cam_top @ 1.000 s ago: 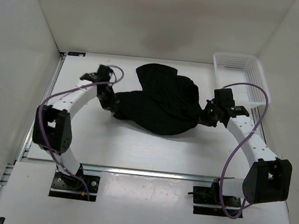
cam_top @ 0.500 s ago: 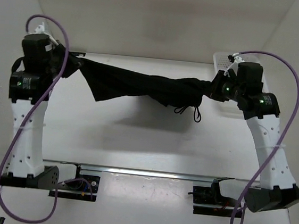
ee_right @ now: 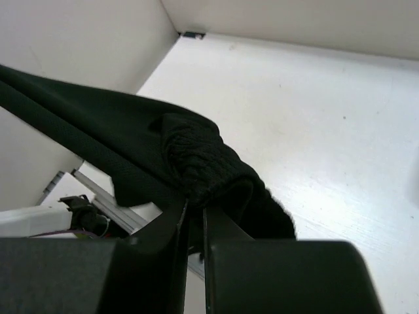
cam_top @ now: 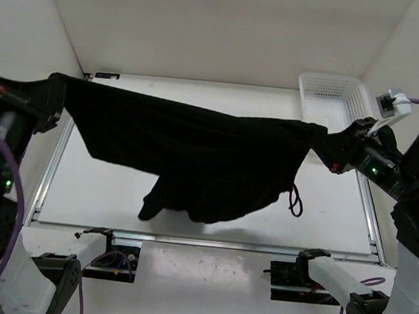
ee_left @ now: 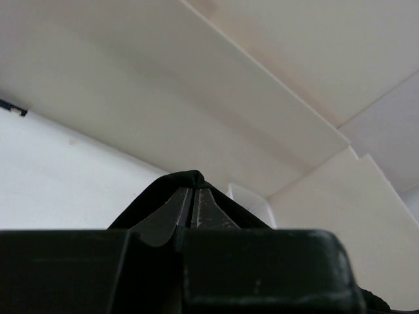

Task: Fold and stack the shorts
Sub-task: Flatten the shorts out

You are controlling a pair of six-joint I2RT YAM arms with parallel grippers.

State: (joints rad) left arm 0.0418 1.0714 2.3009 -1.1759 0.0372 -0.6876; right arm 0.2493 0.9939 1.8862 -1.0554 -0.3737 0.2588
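Both arms have risen and spread apart, lifting the shorts (cam_top: 195, 155) off the worktop (cam_top: 338, 215) and stretching them in mid-air. Left gripper (ee_left: 192, 199) and right gripper (ee_right: 195, 212) each clamp a bunched end. Pulling wider could slip a thin pinch loose.

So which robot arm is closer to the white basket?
Right. The right end effector holds the shorts close to the basket's near end; the left end effector holds their other end, far across on the left.
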